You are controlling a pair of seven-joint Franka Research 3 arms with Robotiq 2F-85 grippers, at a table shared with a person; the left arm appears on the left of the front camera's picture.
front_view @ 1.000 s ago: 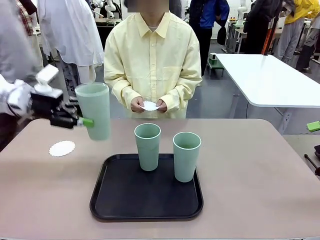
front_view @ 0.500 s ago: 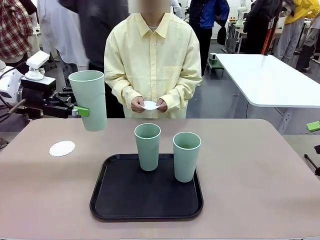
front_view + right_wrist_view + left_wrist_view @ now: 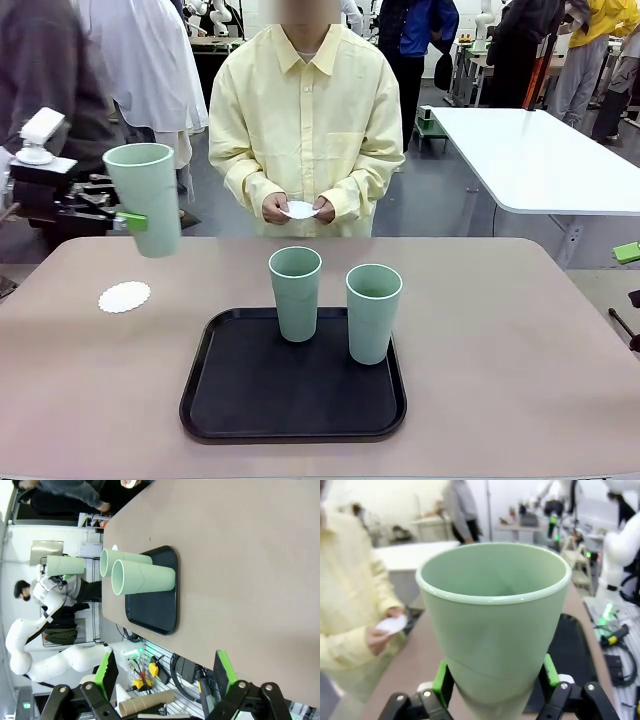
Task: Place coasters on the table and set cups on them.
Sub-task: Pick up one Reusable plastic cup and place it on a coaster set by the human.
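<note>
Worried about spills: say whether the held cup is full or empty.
Looks empty: the left wrist view into the cup shows bare inner wall.

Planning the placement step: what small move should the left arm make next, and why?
Probably carry the cup down over the coaster: the left gripper holds it upright in the air, and the coaster lies bare on the table just below.

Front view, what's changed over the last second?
The left gripper, jaws clamped on a cup, carried it toward the robot's left and slightly higher, toward the coaster on the table. The two cups on the tray and the person's hands holding another coaster stayed put.
</note>
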